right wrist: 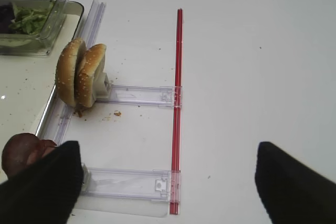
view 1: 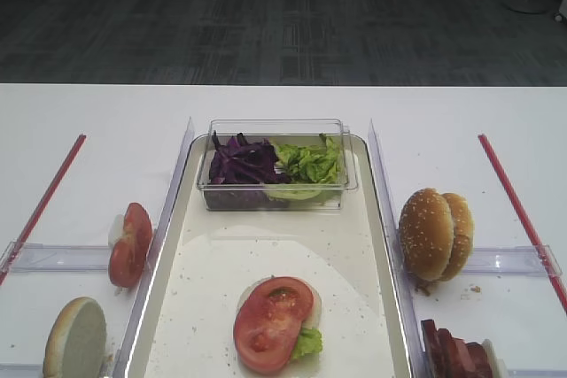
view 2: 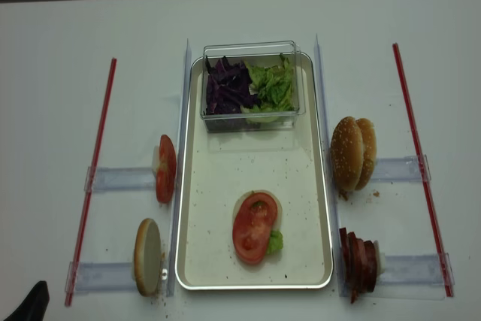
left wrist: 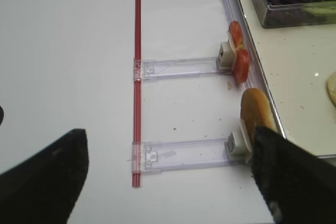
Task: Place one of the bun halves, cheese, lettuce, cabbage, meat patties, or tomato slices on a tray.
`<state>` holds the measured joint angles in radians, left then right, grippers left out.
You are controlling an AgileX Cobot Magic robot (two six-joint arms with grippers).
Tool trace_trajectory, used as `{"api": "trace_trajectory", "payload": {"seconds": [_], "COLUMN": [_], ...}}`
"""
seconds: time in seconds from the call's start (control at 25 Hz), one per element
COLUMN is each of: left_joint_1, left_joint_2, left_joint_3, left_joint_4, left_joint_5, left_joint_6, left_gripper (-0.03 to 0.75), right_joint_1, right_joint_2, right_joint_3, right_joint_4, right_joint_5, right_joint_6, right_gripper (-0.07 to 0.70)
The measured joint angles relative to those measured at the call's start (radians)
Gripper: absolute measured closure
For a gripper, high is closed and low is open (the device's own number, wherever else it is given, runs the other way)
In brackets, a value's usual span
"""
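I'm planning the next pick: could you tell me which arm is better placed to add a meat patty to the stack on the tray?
Right, probably. The patties stand right of the tray, on the right arm's side.

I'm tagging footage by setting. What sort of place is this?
Likely a lab burger-assembly station: a white table holds a metal tray, ingredients stand upright in clear plastic racks, and grey office carpet lies behind.
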<state>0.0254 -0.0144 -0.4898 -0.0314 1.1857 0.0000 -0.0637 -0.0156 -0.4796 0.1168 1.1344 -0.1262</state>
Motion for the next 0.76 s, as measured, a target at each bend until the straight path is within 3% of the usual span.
{"api": "trace_trajectory", "payload": {"seconds": [0.76], "left_joint_1": [0.000], "left_joint_2": [0.000], "left_joint_3": [0.000], "left_joint_4": [0.000], "left_joint_5": [0.000], "left_joint_6": [0.000], "left_gripper": [0.134], "right_joint_1": [0.000], "right_joint_2": [0.000], "right_joint_3": [0.000], "right_joint_4": [0.000], "right_joint_5": [0.000], "right_joint_6": [0.000], "right_gripper": [-0.045]}}
